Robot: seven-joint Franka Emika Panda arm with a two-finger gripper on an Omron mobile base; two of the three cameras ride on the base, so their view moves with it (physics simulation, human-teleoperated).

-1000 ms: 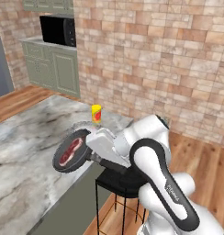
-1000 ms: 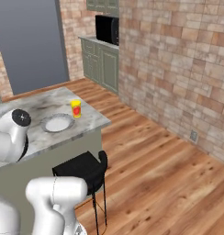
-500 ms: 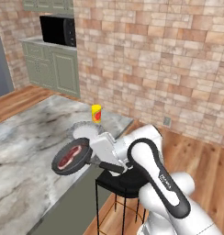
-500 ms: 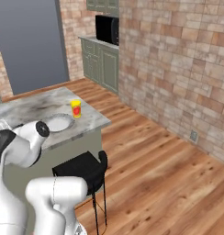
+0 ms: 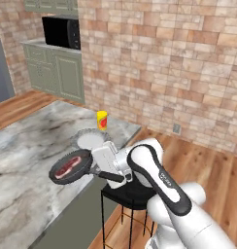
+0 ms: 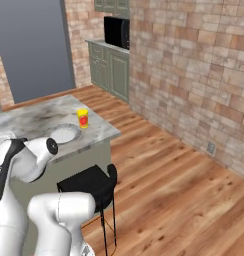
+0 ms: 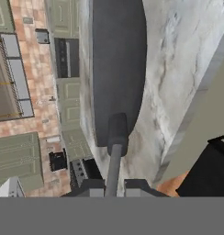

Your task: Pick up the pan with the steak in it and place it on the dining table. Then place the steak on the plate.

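White glossy arm [image 5: 159, 181], rounded segments, black joint bands w/ small grey lettering; dark grey finger tips [image 7: 88, 187]

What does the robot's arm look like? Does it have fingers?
The arm is made of fat, rounded white tubes joined by dark bands, like glossy white sausages with black rings. At its end sits a boxy pale grey hand. The gripper has just two small dark grey finger tips, blocky and square, side by side. No cables can be made out, but there is small grey lettering on a dark band.
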